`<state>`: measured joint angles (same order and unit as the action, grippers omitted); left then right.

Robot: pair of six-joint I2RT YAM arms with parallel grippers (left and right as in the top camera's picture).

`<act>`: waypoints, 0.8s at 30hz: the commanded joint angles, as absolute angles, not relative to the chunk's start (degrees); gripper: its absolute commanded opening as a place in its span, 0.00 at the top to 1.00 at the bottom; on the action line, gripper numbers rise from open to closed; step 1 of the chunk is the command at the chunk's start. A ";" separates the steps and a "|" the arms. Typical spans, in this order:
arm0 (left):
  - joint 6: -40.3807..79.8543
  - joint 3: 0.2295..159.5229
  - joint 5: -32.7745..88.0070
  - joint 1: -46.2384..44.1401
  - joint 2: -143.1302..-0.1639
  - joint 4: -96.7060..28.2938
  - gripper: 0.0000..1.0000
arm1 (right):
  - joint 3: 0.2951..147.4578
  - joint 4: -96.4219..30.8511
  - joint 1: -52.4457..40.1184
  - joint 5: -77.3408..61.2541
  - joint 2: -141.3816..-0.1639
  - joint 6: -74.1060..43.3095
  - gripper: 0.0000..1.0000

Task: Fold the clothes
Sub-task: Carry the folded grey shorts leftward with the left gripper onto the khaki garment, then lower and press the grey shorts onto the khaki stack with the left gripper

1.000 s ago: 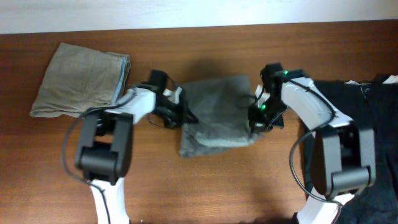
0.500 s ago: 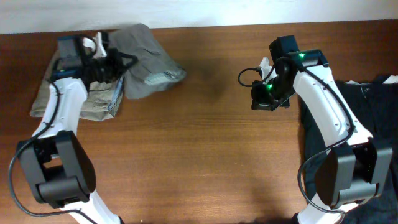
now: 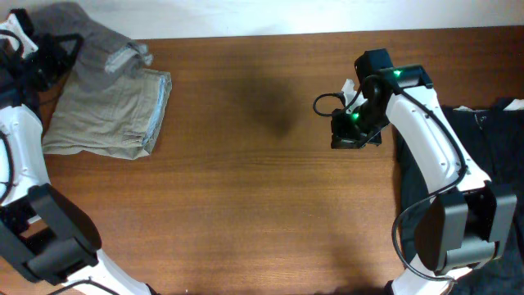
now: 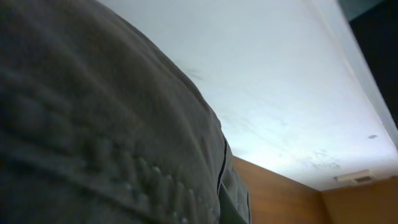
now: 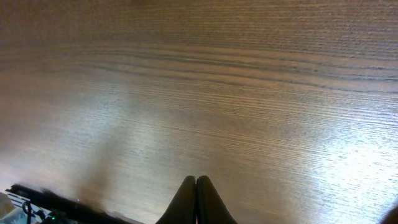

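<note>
- The right gripper (image 5: pixel 196 182) has its two fingers pressed together with nothing between them, and it hovers over bare wood of the table (image 3: pixel 246 197).
- The black garment (image 3: pixel 495 135) lies just beside the right arm, at the table's right edge.
- The left gripper (image 3: pixel 49 59) sits at the far left corner against a bunched mass of grey shorts (image 3: pixel 98 37). Cloth fills about half of its wrist view, and its jaws are nearly shut on the grey shorts.
- The grey shorts overlap the far edge of the folded khaki shorts (image 3: pixel 102 115).
</note>
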<state>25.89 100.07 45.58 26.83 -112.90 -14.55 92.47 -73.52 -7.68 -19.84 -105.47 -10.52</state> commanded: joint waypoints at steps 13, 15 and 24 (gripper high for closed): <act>52.29 101.03 45.82 24.01 -120.27 12.40 1.00 | 93.56 -73.71 -7.53 -20.84 -104.60 -10.55 0.96; 52.69 101.03 45.58 22.85 -120.27 10.33 1.00 | 93.56 -73.73 -7.53 -20.82 -104.60 -10.55 0.96; 36.14 101.03 35.59 24.51 -120.27 -17.58 1.00 | 93.56 -73.71 -7.53 -20.80 -104.60 -10.50 0.95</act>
<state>44.31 100.16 38.33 22.68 -121.62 -16.43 92.47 -73.69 -7.68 -20.49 -105.47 -10.52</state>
